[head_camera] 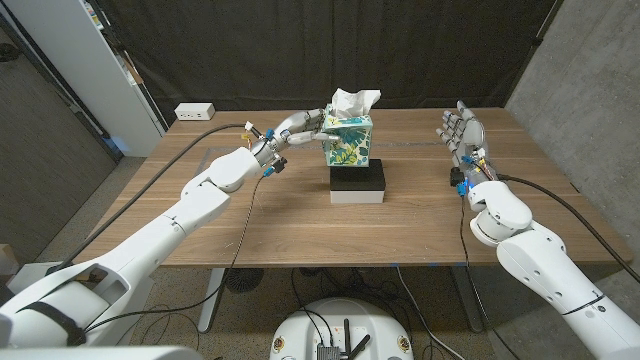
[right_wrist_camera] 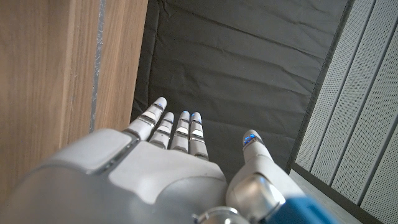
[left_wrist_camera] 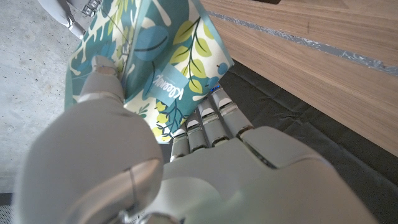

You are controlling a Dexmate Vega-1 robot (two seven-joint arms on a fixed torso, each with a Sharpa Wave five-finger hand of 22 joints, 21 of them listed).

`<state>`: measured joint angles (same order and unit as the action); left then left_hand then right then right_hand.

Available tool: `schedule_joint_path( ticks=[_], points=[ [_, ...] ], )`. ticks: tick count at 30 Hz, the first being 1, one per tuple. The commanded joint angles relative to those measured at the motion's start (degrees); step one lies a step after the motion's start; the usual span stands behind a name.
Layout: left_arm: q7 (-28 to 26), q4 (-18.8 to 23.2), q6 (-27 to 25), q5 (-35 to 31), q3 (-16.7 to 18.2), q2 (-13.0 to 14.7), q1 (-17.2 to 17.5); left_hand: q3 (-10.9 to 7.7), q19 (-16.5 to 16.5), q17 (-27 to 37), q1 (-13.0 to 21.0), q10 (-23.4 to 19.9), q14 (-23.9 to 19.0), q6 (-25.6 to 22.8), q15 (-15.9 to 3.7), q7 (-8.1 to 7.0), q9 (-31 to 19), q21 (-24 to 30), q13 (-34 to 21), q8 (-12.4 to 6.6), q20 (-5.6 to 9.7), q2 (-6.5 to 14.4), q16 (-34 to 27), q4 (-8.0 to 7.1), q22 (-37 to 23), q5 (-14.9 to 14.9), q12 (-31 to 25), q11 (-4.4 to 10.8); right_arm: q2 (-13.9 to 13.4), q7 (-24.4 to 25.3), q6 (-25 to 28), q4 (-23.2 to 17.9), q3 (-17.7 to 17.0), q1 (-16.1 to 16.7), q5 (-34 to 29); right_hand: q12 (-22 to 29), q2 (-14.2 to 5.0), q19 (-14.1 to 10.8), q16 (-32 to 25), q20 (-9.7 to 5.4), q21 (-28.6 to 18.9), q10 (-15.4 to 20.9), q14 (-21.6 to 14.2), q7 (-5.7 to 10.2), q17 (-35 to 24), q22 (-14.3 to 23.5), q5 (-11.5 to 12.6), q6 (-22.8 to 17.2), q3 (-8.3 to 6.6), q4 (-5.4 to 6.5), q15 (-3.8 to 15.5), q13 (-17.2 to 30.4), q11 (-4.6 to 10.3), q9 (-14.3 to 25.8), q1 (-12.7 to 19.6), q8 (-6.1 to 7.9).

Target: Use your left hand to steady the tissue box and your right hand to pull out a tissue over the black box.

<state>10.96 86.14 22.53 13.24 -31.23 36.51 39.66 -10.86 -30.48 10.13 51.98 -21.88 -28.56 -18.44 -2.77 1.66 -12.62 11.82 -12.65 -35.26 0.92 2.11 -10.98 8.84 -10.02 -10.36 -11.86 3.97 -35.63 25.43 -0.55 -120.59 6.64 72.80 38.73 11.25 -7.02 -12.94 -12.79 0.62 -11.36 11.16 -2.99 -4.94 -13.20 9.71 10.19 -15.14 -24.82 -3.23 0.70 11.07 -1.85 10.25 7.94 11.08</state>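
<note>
A leaf-patterned tissue box is held upright in the air above a black box at the table's middle, with a white tissue sticking out of its top. My left hand grips the box's upper left side; in the left wrist view its fingers and thumb wrap around the patterned box. My right hand is raised over the table's right part, well apart from the box, fingers spread and holding nothing. Its fingers point past the table's edge.
The black box sits on a white base. A white power strip lies at the table's far left corner. A black curtain hangs behind the wooden table. Cables run along both arms.
</note>
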Motion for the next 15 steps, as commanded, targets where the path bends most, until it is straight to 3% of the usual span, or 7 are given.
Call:
schedule_joint_path(
  ticks=[1, 15],
  points=[
    [-0.05, -0.35, 0.36, -0.08, -0.03, -0.21, -0.15, -0.6, -0.27, 0.19, -0.42, -0.34, -0.61, -0.55, -5.85, 0.1, -0.1, 0.02, -0.31, -0.23, 0.54, 0.29, 0.06, -0.04, -0.15, -0.08, 0.05, -0.02, -1.29, -0.02, 1.98, -1.92, -1.09, -0.52, 1.52, -0.04, -2.91, -0.52, -0.51, -0.06, -0.34, 0.26, -0.01, -0.28, -0.12, 0.31, 0.18, -0.08, -0.16, 0.41, -0.4, 0.1, -0.29, 0.2, -0.44, -0.11],
    [0.13, -0.91, 0.78, -0.08, -0.13, -0.51, -0.51, -0.88, -0.23, 0.2, -0.52, -0.41, -0.58, -0.51, -5.88, 0.1, 0.0, -0.07, -0.34, -0.19, 0.56, 0.4, 0.08, -0.03, -0.15, -0.1, 0.07, -0.08, -2.02, 0.7, 3.08, -3.08, -1.99, -1.09, 1.16, 0.0, -2.84, -0.6, -0.59, 0.0, -0.32, 0.31, -0.01, -0.22, -0.26, 0.32, 0.17, -0.15, -0.27, 0.69, -0.51, 0.1, -0.34, 0.2, -0.46, -0.08]
  ],
)
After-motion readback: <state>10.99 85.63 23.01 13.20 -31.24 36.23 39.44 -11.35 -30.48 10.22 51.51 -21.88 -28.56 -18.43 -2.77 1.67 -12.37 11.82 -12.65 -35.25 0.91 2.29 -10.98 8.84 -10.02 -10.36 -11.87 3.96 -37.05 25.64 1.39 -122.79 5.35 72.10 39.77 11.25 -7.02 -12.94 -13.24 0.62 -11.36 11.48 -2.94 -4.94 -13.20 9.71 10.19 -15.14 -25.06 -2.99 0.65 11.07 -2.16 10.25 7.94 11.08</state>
